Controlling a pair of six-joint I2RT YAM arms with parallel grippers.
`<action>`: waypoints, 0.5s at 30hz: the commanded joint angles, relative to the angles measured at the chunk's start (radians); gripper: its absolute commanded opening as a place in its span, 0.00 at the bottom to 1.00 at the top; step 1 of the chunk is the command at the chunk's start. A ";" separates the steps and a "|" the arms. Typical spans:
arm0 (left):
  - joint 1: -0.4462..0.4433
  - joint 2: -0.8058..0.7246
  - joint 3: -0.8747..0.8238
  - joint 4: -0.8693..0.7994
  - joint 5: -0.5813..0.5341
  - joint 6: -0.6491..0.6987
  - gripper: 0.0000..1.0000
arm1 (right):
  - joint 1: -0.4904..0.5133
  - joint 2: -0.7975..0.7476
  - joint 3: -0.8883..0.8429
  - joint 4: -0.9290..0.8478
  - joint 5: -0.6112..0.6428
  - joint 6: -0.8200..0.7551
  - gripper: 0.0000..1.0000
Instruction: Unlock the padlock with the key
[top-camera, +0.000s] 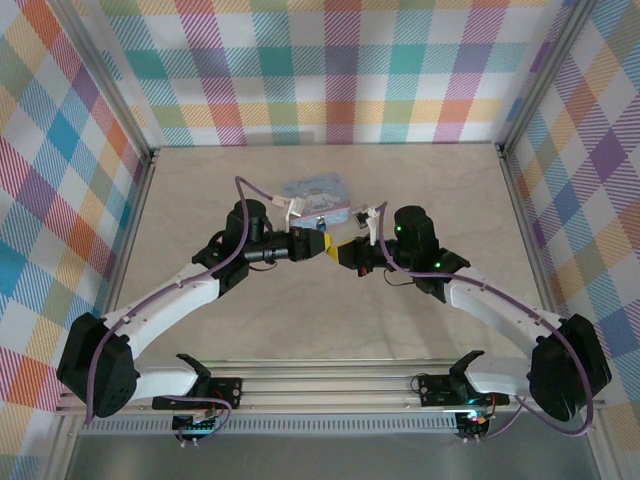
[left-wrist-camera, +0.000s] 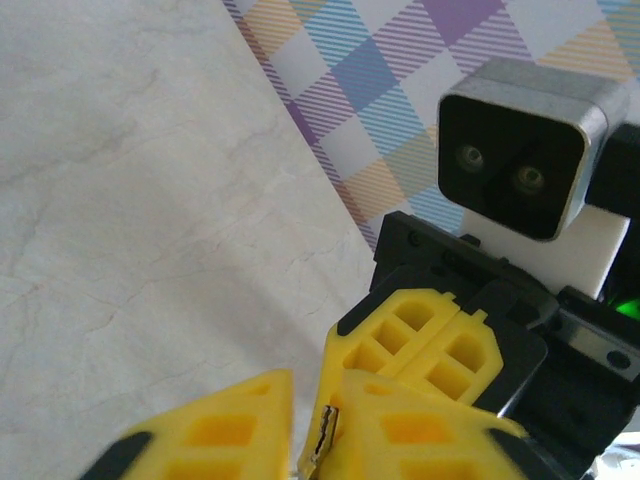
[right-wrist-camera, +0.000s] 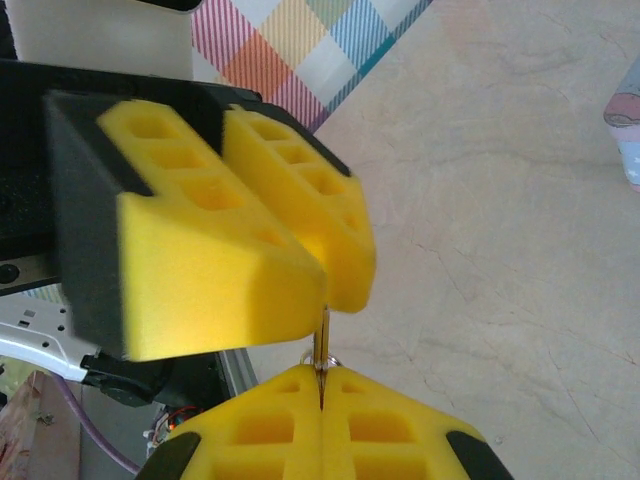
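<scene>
Yellow foam meets yellow foam over the middle of the worktop (top-camera: 200, 200). The left tool (top-camera: 322, 245) lies at 9 o'clock from the right tool (top-camera: 345, 250), tip almost against tip, so both arms are equally near. Between them is a thin silvery pin (right-wrist-camera: 322, 338) with a small ring (right-wrist-camera: 326, 360) at its foot. The right tool is pressed together on the lower end of this pin. In its wrist view the pin stands from 6 to 12 o'clock, and the free end goes into the seam of the left fingers (right-wrist-camera: 340, 270). These fingers are nearly together around it, but I cannot tell if they really pinch it. The pin is part of the key; the padlock hangs on the front of the tin. From above, the long axis runs from 3 to 9 o'clock, along the line of both tools, so I judge the next move is a handover from the right tool to the left. A pastel tin (top-camera: 315, 197) lies at 12 o'clock, apart.
</scene>
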 joint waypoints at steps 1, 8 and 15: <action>-0.013 0.004 0.037 -0.033 -0.001 0.027 0.05 | 0.004 0.001 0.014 0.003 -0.011 -0.011 0.00; -0.015 -0.020 0.072 -0.179 -0.061 0.124 0.00 | 0.004 -0.016 0.015 -0.022 0.015 -0.009 0.05; -0.014 0.003 0.167 -0.340 -0.060 0.274 0.00 | -0.025 -0.085 0.019 -0.103 0.003 -0.007 0.37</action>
